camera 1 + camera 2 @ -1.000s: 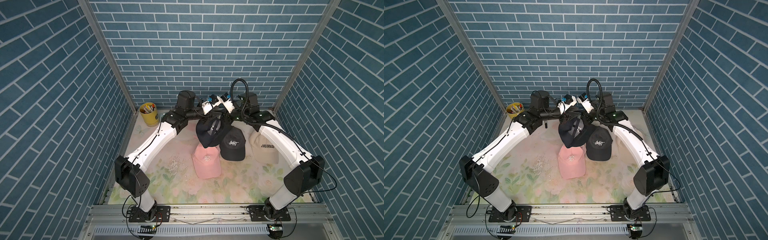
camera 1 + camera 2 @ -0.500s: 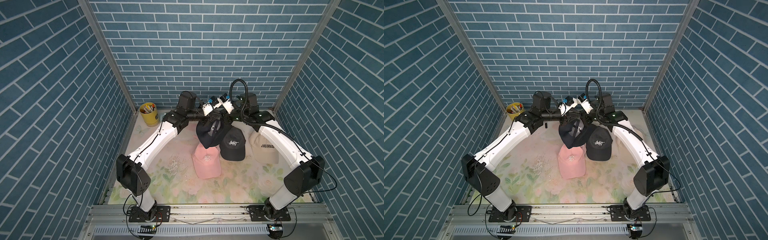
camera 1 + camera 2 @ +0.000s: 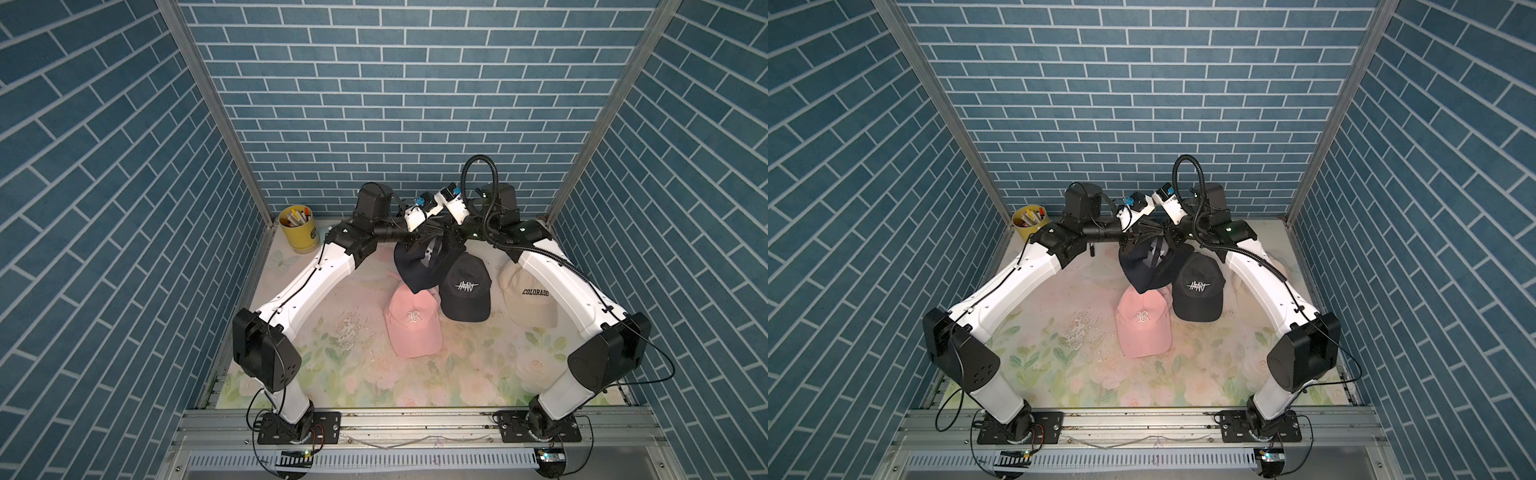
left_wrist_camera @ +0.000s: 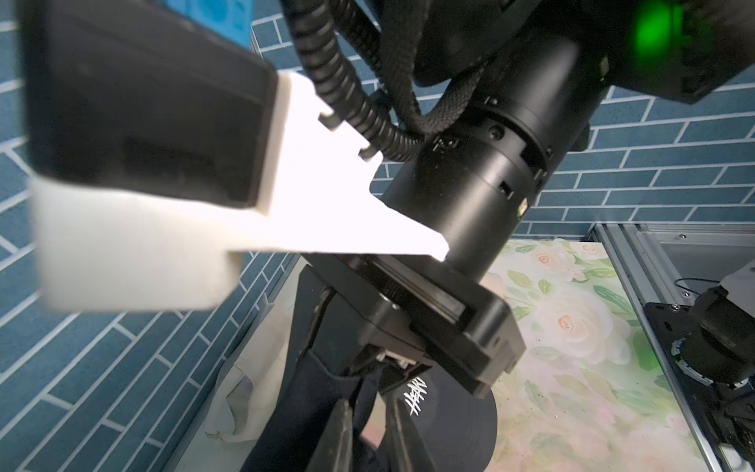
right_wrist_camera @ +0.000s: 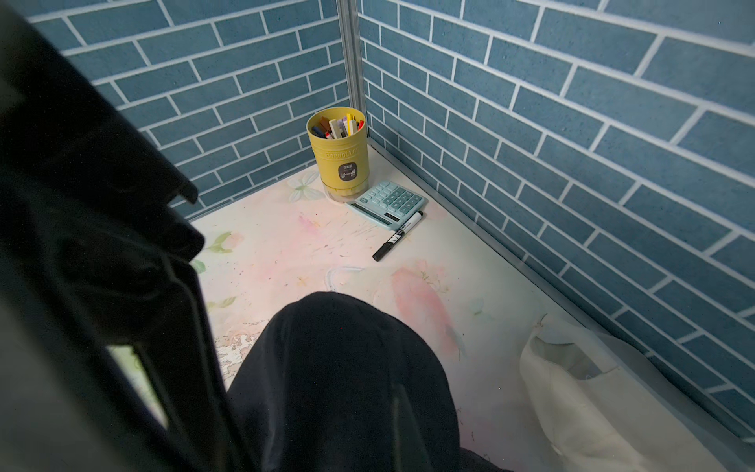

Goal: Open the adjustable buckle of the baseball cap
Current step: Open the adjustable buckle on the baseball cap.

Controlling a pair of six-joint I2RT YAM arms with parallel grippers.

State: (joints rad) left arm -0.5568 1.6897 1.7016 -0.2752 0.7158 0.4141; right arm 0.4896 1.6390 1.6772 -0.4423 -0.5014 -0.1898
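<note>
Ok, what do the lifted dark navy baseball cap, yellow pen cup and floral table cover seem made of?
Dark navy baseball cap: soft matte cloth, probably cotton; it sags and folds.
Yellow cylindrical pen cup: faint sheen, raised lettering; painted metal or plastic.
Floral table cover: printed sheet, perhaps vinyl; its print is scuffed and flaking.

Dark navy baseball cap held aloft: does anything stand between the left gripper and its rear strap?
Nothing visible does. In the left wrist view the left gripper straddles the strap of the dark navy baseball cap; the right gripper pinches its cloth close by. The black HEART cap lies below, apart.
</note>
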